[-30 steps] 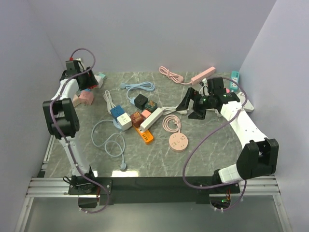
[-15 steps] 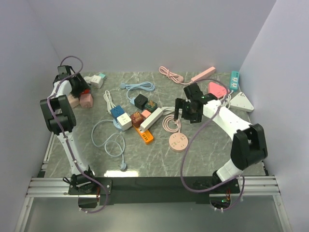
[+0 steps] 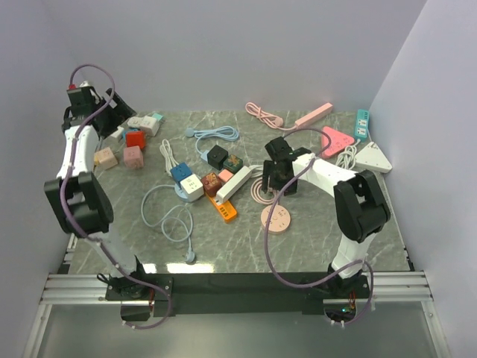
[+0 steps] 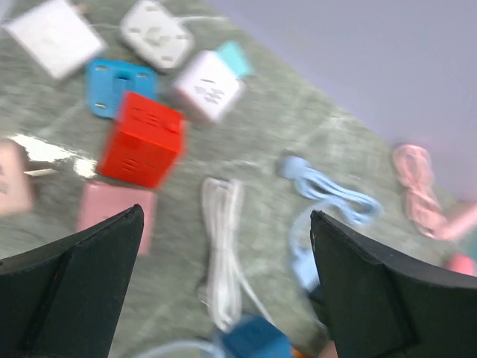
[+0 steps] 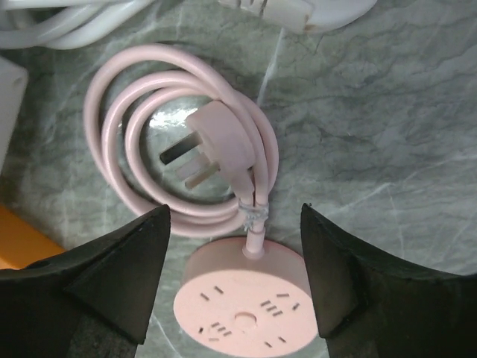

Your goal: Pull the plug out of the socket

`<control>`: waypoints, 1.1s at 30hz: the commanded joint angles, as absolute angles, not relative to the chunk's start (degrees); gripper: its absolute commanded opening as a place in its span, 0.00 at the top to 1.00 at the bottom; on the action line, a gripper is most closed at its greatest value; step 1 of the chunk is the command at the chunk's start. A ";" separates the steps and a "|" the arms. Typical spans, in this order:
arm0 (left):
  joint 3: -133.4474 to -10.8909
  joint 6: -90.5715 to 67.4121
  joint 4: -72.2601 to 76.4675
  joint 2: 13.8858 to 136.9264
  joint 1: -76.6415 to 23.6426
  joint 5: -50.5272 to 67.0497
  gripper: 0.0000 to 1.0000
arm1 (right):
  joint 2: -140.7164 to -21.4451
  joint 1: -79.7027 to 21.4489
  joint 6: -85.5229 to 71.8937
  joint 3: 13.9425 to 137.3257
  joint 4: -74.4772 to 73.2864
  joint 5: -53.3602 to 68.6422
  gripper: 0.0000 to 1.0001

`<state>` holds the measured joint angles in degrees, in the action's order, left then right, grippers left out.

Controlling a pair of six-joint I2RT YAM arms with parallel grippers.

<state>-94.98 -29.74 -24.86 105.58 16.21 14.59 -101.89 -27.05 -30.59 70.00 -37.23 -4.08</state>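
A round pink socket [image 5: 242,302] lies flat with its slots up. Its pink cord is coiled behind it. The pink plug [image 5: 220,142] rests inside the coil with bare pins showing, apart from the socket. My right gripper [image 5: 232,216] hangs open over the point where the cord leaves the socket, nothing between its fingers. From above it sits at mid-table [image 3: 274,175], just behind the socket [image 3: 276,219]. My left gripper [image 3: 112,104] is lifted at the far left corner. It is open [image 4: 225,216] and empty, to the left of a bundled white cord [image 4: 222,246].
A red cube [image 3: 135,139] and a pink cube [image 3: 133,156] lie at the far left. A white power strip [image 3: 233,183], an orange strip [image 3: 223,209] and several small cube adapters crowd the centre. A pink triangular socket [image 3: 335,139] and a white one [image 3: 370,158] are at the right.
My left gripper has lifted away from the cubes at the far left and opened, leaving the red cube on the table. My right arm came down to just above the pink socket, its jaws narrower.
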 commanded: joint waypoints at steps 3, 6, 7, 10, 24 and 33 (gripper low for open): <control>-84.75 -34.80 -20.66 92.39 15.91 26.53 0.01 | -105.99 -27.60 -36.20 70.14 -35.69 -9.14 0.31; -77.45 -36.82 -16.97 83.27 15.03 31.45 0.01 | -108.01 -27.34 -37.87 68.30 -34.81 -8.97 0.44; -74.65 -37.09 -15.74 81.49 14.07 32.42 0.00 | -108.28 -27.16 -38.58 67.60 -34.37 -8.96 0.56; -72.17 -35.51 -16.51 75.86 11.17 32.17 0.01 | -106.80 -24.53 -40.34 63.29 -32.18 -7.30 0.85; -66.01 -40.61 -12.14 65.04 8.35 41.22 0.01 | -99.73 -1.77 -41.31 88.29 -43.23 -16.78 1.00; -62.84 -40.96 -12.30 63.55 7.82 41.14 0.00 | -127.17 6.59 -59.54 126.13 -48.26 -18.81 1.00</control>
<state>-63.72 -40.18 -14.41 65.63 8.01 39.83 -123.42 4.67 -47.90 122.85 -45.58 -17.54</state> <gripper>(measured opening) 0.994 0.201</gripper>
